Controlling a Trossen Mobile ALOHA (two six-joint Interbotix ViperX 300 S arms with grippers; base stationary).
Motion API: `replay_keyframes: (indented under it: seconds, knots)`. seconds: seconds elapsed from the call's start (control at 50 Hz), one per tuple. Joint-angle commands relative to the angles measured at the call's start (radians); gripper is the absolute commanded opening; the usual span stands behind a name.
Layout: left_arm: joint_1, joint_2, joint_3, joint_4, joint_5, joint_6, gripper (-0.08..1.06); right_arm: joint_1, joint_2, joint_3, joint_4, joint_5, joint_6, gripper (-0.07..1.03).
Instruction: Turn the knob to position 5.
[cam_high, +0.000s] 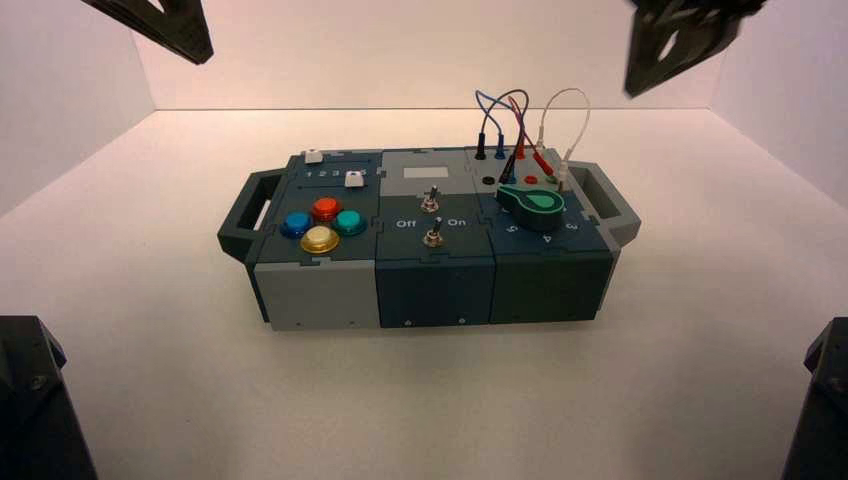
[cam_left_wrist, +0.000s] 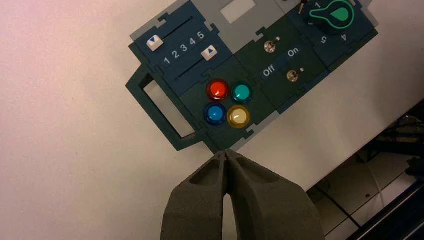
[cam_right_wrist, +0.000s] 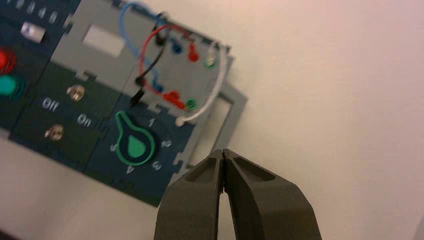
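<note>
The knob (cam_right_wrist: 136, 146) is on the box (cam_high: 435, 290), in the near part of its right section. Its pointed end is turned to the far left corner of the knob's panel, and not to the 5 (cam_left_wrist: 324, 40). The 1 (cam_right_wrist: 151, 122) lies to one side of this end and the 5 to the other side.

The right gripper (cam_right_wrist: 223, 152) hangs in the air, above the box's right end and to the right of the wires (cam_high: 520, 115). Its two fingers are together, with nothing between them, and it is apart from the knob. The left gripper (cam_left_wrist: 225, 152) also is in the air, above the box's left end, its fingers together and empty.

Four round buttons (cam_high: 326, 209), red, blue, green and yellow, sit on the near left part. Two metal switches (cam_high: 433, 233) stand in the middle section.
</note>
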Motion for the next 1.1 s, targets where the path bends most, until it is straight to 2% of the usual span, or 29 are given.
replay_keyframes:
  seconds: [0.02,0.22,0.44,0.82,1.1]
  knots:
    - [-0.006,0.018,-0.021,-0.002,-0.012,-0.002,-0.03,0.046,0.069,-0.051,-0.002,0.011,-0.017,-0.02]
    - [-0.026,0.038,-0.025,-0.002,-0.017,-0.002,-0.03,0.074,0.186,-0.092,-0.008,0.040,-0.066,-0.02]
    - [-0.032,0.040,-0.028,-0.002,-0.017,-0.002,-0.03,0.104,0.275,-0.143,-0.023,0.041,-0.091,-0.02]
    - [-0.032,0.031,-0.021,-0.002,-0.018,-0.002,-0.03,0.170,0.373,-0.206,-0.040,0.058,-0.107,-0.02]
    - [-0.031,0.031,-0.020,-0.002,-0.025,0.000,-0.03,0.186,0.414,-0.221,-0.038,0.060,-0.109,-0.02]
